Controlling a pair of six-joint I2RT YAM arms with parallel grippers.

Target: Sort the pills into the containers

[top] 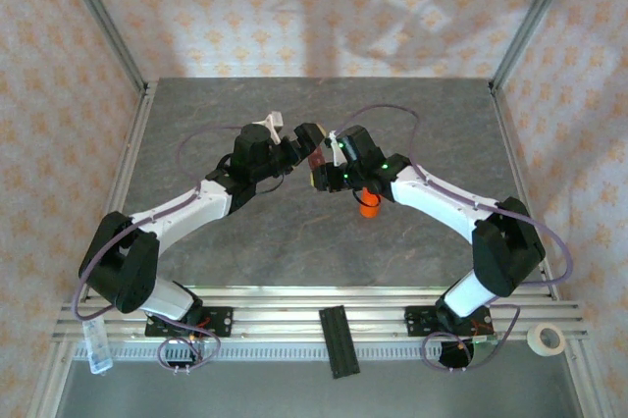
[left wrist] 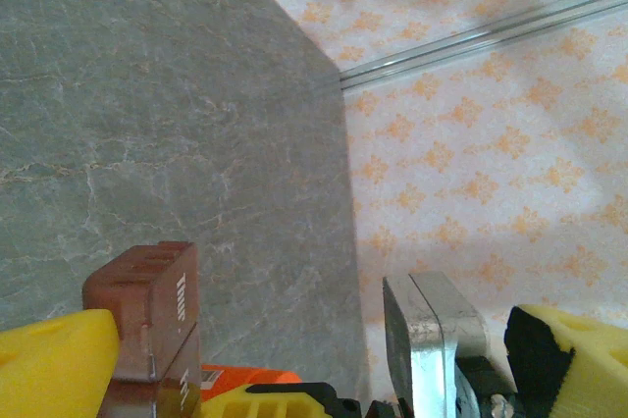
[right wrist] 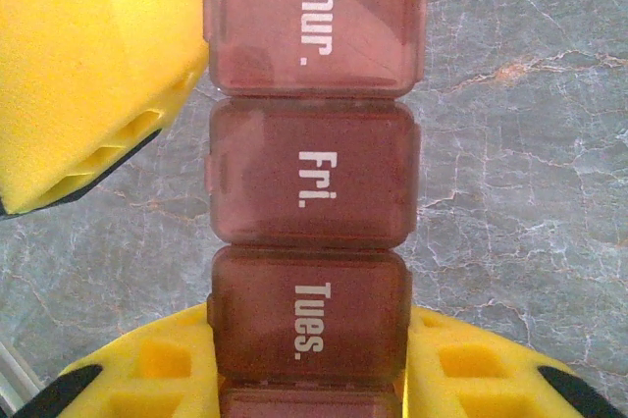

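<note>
While clamped at the Tues. end by right gripper point(right wrist: 309, 364), containers point(right wrist: 312, 182) held over table point(top: 294, 251) centre. Noted left gripper point(top: 297, 143) spread wide, one yellow finger point(right wrist: 88, 75) just beside Thur. compartment, at 10 o'clock.

**Bright soft light, close-up blur**

Strong light is coming from above & front, throwing big soft arm shadows point(top: 412, 16) on the back wall point(top: 196, 6). Top-cam pic is looking sharp. Wrist cams: yellow pads point(left wrist: 49, 369) are blurring near lens; containers point(right wrist: 312, 182) lettering is reading crisp.
</note>
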